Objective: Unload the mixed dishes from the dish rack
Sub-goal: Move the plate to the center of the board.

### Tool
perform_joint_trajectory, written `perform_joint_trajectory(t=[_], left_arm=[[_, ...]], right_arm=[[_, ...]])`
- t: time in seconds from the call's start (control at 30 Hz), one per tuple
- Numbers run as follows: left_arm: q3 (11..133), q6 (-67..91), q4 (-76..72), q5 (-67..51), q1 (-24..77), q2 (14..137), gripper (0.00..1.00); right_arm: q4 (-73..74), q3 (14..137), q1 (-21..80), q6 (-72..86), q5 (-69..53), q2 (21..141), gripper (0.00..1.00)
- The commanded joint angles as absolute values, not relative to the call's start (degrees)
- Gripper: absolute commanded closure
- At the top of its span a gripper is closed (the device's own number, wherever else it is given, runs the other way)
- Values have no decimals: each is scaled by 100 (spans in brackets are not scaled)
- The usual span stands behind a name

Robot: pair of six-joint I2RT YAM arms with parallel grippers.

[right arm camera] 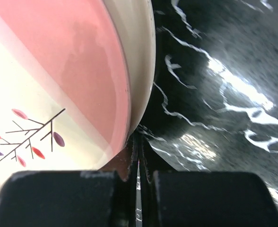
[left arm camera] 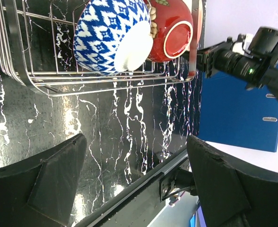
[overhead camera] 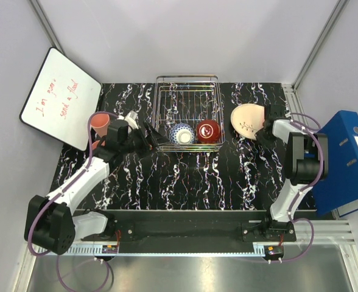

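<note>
Wire rack (overhead camera: pixel 187 109): blue-white bowl (overhead camera: pixel 182 133), red bowl (overhead camera: pixel 208 130) inside — side by side.
Left gripper (left arm camera: pixel 136 144): jaws wide, empty, beside rack corner.
Right gripper (right arm camera: pixel 138 151): shut, empty, beside pink-edged plate (overhead camera: pixel 247 120) rim.

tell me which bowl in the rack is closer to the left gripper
The blue-and-white patterned bowl. It sits left of the red bowl, on the side of the rack facing the open left gripper.

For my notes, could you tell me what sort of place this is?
Probably a robot test cell, not a kitchen: bare panel walls, a handwritten whiteboard, a blue binder beside the table.
</note>
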State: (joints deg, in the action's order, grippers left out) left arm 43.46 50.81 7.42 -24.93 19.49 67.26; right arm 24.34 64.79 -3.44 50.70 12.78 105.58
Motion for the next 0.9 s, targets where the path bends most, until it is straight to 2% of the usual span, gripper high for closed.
perform_joint_trajectory(t=[0.0,0.37,0.67,0.87], left_arm=[[4377,5063,448,-2479,1969,6768,11],[4395,5115,483,-2461,1978,6768,11],[4473,5045,571,-2408,1978,6838,11],[4658,4940,729,-2364,1969,6926,11]], right_arm=[[2935,6925,-352,4808,1441,11267,100],[3479,8155,-422,4518,1484,12076,100],[4367,10254,-492,4271,1600,13077,100],[4509,10923,-492,4210,1521,13517,100]])
